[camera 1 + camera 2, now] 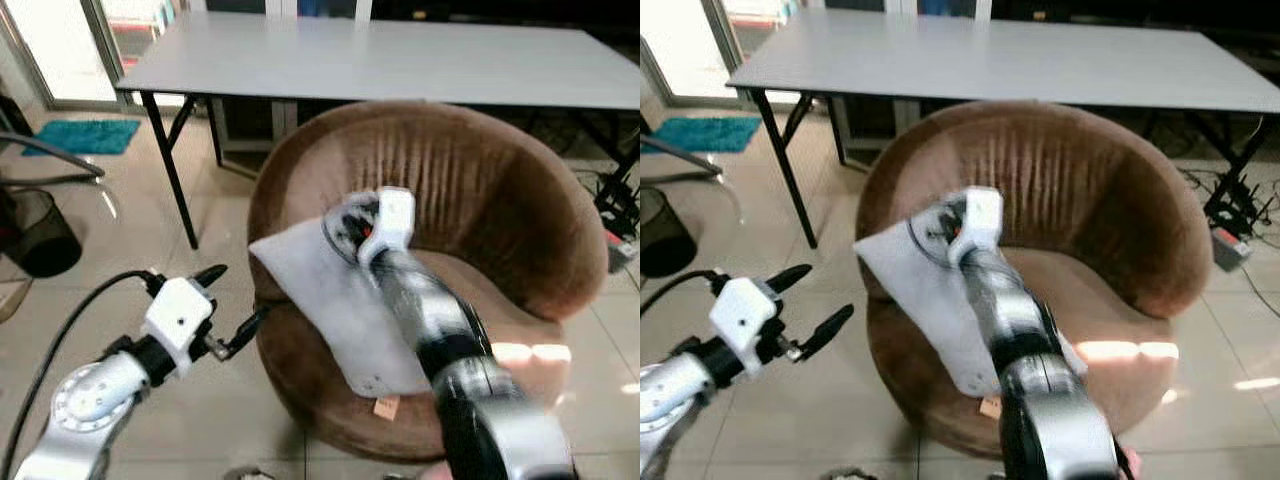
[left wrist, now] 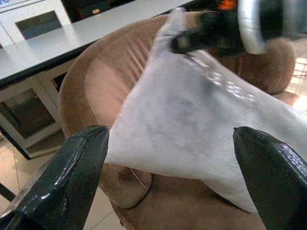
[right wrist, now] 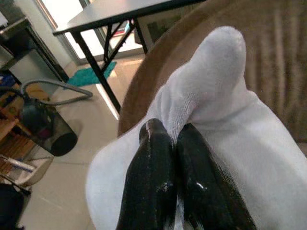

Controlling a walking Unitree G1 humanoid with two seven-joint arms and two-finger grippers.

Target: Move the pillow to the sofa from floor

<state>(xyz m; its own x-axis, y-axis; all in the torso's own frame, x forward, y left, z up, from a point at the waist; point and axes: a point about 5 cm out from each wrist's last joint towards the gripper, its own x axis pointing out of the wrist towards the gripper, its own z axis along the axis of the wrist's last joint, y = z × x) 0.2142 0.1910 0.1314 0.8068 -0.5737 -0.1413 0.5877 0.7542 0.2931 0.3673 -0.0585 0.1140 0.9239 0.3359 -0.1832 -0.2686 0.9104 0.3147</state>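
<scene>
Right wrist view: we see the right gripper [image 3: 175,136] pinching a corner of the white pillow [image 1: 335,300] over the brown sofa [image 1: 500,200] seat, left gripper [image 1: 232,310] spread beside the sofa in the head left view; placing step, next we'd release.

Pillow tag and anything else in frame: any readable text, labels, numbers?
None readable.
Small orange tag hanging at the lower edge of the pillow: too small and blurred to read.
Right pincer, shut on a pillow corner over the sofa: no markings to be made out.
Left pincer, open beside the sofa: no lettering on its white housing.
Table: bare top, no print.
</scene>
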